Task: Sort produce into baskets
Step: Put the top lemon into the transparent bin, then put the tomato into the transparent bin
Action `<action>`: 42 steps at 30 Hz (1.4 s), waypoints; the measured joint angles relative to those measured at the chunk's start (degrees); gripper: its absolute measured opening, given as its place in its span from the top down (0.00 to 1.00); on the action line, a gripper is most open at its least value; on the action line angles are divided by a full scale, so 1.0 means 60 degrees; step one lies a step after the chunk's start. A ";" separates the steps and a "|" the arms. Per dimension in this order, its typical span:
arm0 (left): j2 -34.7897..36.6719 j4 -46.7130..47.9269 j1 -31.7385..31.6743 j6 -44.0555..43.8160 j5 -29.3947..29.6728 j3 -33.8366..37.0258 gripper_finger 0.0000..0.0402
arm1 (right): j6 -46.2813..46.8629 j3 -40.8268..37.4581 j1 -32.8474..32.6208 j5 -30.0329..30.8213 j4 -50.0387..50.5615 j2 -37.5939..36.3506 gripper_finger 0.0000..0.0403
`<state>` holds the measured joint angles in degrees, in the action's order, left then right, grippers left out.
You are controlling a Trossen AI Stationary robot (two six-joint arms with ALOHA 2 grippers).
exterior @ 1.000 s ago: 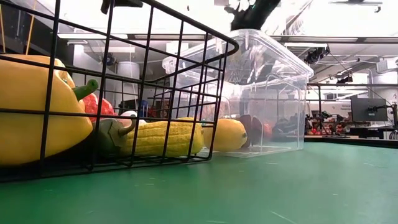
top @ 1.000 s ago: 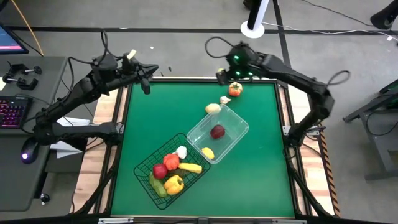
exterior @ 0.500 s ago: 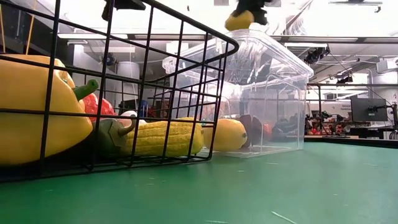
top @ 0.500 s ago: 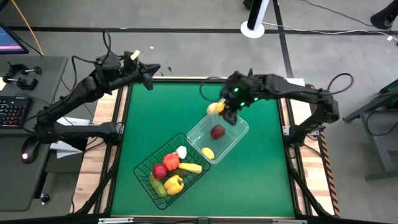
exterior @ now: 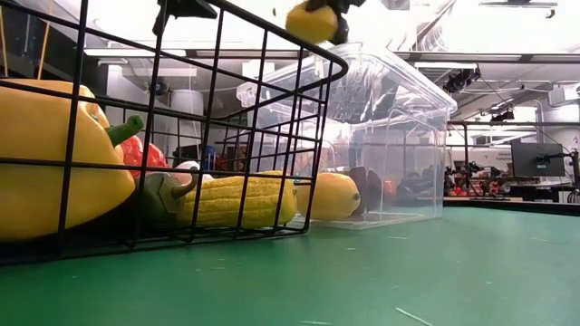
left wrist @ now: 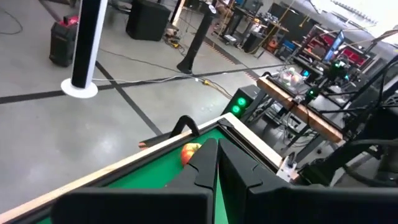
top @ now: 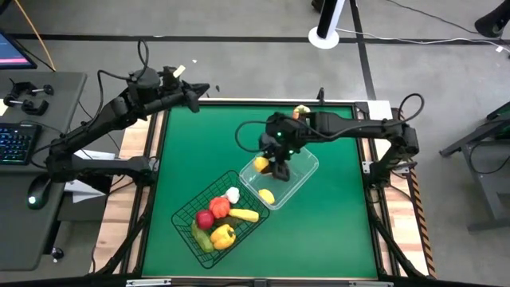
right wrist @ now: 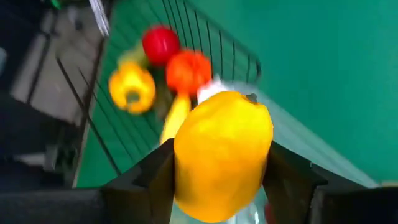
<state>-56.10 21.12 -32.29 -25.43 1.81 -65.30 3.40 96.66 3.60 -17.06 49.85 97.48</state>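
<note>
The right gripper (top: pixel 269 163) hung over the clear plastic basket (top: pixel 303 171), at that basket's end nearest the wire basket (top: pixel 196 209), with its two dark fingers (right wrist: pixel 283 174) closed on a smooth, rounded yellow fruit (right wrist: pixel 222 153). From table height the fruit (exterior: pixel 311 21) showed above the clear basket's (exterior: pixel 399 145) rim, its top cut off by the picture's edge and the gripper mostly out of sight there.

The clear basket was see-through plastic with rounded corners and lay slantwise near the middle of the green bench (top: pixel 335 231). Inside it lay a smooth yellow lemon-like piece (top: pixel 267 196) at the end nearest the mesh; a dark red piece (exterior: pixel 367 190) showed through the wall from table height but was hidden under the arm from above.

The wire basket, black open mesh, sat against the clear one toward the bench's front left. It held a glossy yellow bell pepper (top: pixel 222 235), a ridged ear of corn (top: pixel 245 215), a red tomato-like piece (top: pixel 219 207), a second red piece (top: pixel 205 220), a small white piece (top: pixel 233 194) and something green (top: pixel 203 237), partly covered by the rest and hard to name.

One orange-red fruit (top: pixel 302 112) lay at the bench's far edge.

The left gripper (top: pixel 194 92) hovered over the far left corner, its fingers (left wrist: pixel 233 171) pressed together on nothing.
</note>
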 joint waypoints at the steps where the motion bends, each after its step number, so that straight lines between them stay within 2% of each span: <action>1: 0.0000 0.0000 0.0030 0.0003 -0.0004 0.0000 1.00 | -0.0092 0.0000 0.0000 0.0046 0.0377 -0.0018 0.53; 5: 0.0000 0.0004 0.0043 0.0006 -0.0009 0.0000 1.00 | -0.0365 -0.0021 0.0042 0.0444 0.2523 -0.0213 0.53; 8: 0.0004 0.0001 0.0043 0.0005 -0.0007 0.0000 1.00 | -0.0359 -0.0807 0.0105 0.1118 0.2983 -0.0774 0.53; 12: 0.0000 0.0004 0.0043 0.0004 -0.0009 0.0000 1.00 | 0.0652 -0.2666 0.0436 0.1188 0.1831 -0.1861 0.53; 17: -0.0007 0.0004 0.0098 0.0006 0.0033 0.0000 1.00 | 0.2901 -0.4267 0.0867 0.1241 0.0139 -0.2730 0.53; 21: -0.0039 -0.0005 0.0098 0.0010 0.0039 -0.0001 1.00 | 0.3692 -0.4926 0.0989 0.1232 -0.0113 -0.2952 0.53; 28: -0.0184 -0.0007 0.0094 0.0010 0.0056 -0.0004 1.00 | 0.3760 -0.5433 0.1013 0.1149 -0.0171 -0.2937 0.52; 31: -0.0287 -0.0004 0.0094 0.0013 0.0056 -0.0004 1.00 | 0.3893 -0.5435 0.1021 0.1242 -0.0376 -0.2937 0.44; 36: -0.0442 -0.0004 0.0094 0.0034 0.0056 -0.0004 1.00 | 0.4143 -0.5262 0.1079 0.1452 -0.0627 -0.2937 0.22; 39: -0.0463 -0.0004 0.0094 0.0238 0.0060 -0.0004 1.00 | 0.3709 -0.4571 0.1438 0.1299 -0.0622 -0.2934 0.12; 42: -0.0463 -0.0004 0.0094 0.0360 0.0064 -0.0004 1.00 | 0.2830 -0.3615 0.1974 0.1588 -0.0580 -0.2934 0.08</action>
<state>-58.87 21.10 -31.73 -23.27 2.20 -65.32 20.37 74.97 15.44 -7.53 46.37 79.88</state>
